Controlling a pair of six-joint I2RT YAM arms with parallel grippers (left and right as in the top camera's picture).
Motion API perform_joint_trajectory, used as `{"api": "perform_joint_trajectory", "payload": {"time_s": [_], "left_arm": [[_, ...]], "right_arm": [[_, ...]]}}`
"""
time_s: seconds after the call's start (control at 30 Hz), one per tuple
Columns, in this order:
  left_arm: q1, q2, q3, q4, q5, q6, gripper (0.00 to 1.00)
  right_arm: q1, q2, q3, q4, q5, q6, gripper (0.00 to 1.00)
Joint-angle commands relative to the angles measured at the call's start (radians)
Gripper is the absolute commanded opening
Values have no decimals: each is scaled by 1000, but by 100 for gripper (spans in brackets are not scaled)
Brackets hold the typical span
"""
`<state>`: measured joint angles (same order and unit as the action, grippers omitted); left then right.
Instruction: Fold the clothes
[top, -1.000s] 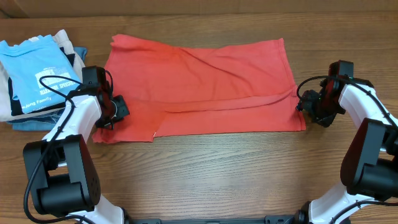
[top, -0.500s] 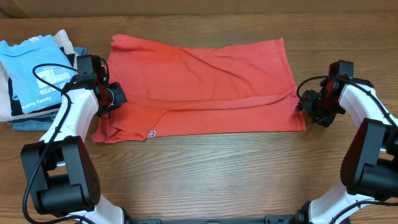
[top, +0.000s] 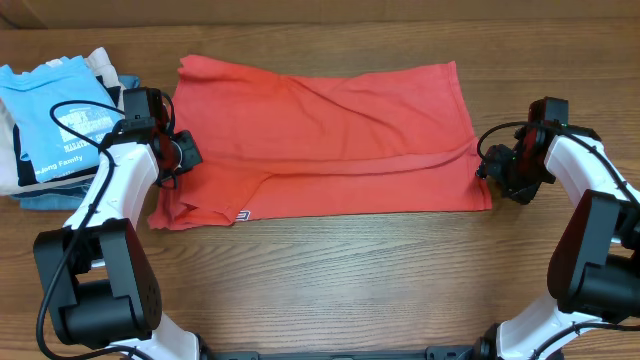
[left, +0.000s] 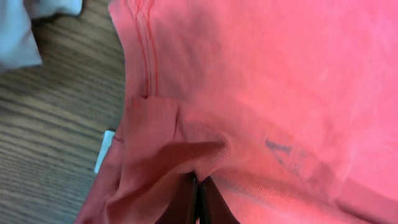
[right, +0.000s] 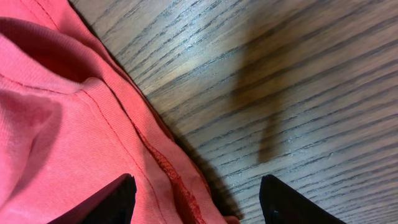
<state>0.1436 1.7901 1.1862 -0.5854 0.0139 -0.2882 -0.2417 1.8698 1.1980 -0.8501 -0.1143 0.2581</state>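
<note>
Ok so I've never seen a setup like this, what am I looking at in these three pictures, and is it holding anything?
These are two robot arms at a wooden table, each ending in two fingers. The wide picture looks down from above; the two close-ups come from small cameras on the arms' wrists. A red T-shirt lies spread out, partly folded. The left fingers are pinched shut on a bunched bit near its left edge. The right fingers are open at its right edge, holding nothing. Further left sits a pile of folded clothes with a light blue T-shirt on top.
</note>
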Motion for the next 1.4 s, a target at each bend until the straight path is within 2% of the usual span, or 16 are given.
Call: {"api": "perform_joint_trajectory", "payload": {"time_s": [0.0,0.43,0.53,0.6,0.67,0.77,0.9,1.0,1.2,1.3,1.37], "left_arm": [[2,7,18,35,-9,-12,5],[2,7,18,84,20,-26,10],[1,7,18,56,67,-26,11],[-1,7,18,15,73,-26,17],[-1,7,18,-13,55,-22,29],[-1,8,18,-34,38,-5,35],[-1,16,17,-34,30,-2,36],[-2,32,11,-27,29,5,35],[-4,105,11,-6,34,4,24],[-6,120,11,9,46,5,6],[-7,113,16,26,56,5,4]], "right_arm": [[-1,-1,10,2,8,3,68],[-1,-1,10,-1,8,4,68],[-1,-1,10,-2,8,3,68],[-1,-1,10,-2,8,3,68],[-1,-1,10,-2,8,3,68],[-1,-1,10,-2,8,3,68],[-1,-1,10,-3,8,4,68],[-1,-1,10,-9,8,4,68],[-1,-1,10,-16,7,4,68],[-1,-1,10,-18,7,4,68],[-1,-1,10,-17,8,4,68]]}}
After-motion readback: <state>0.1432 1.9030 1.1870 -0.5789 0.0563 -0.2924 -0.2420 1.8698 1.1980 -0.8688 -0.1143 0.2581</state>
